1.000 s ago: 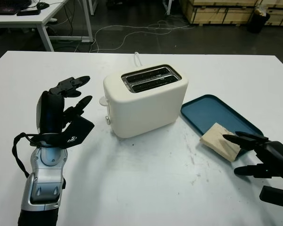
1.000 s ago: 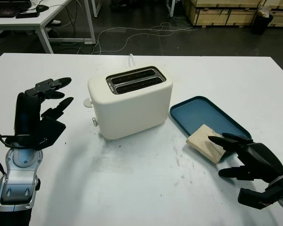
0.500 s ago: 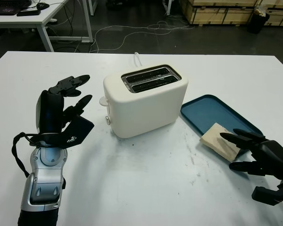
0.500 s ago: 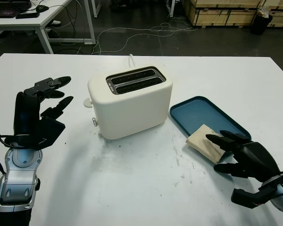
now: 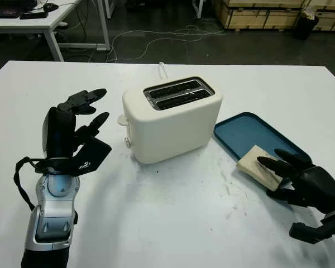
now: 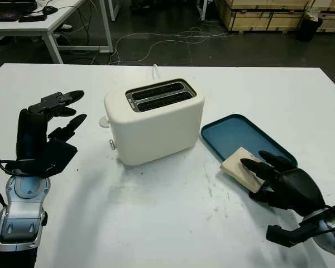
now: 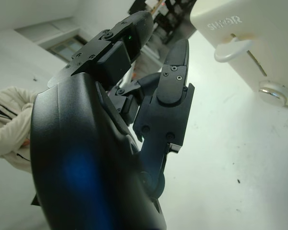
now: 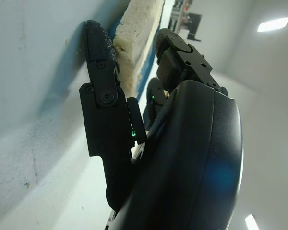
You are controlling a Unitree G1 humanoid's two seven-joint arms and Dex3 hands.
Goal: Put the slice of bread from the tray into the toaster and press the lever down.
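Toaster: mid surface, both top slots unobstructed. Bare surface btwn toaster and tray. Left hand open, beside lever, gap btwn.

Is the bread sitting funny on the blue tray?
A little. The slice of bread sits at the near corner of the blue tray, poking over the rim toward the table. The right hand is open beside it. The toaster stands upright, and the left hand hangs open beside it.
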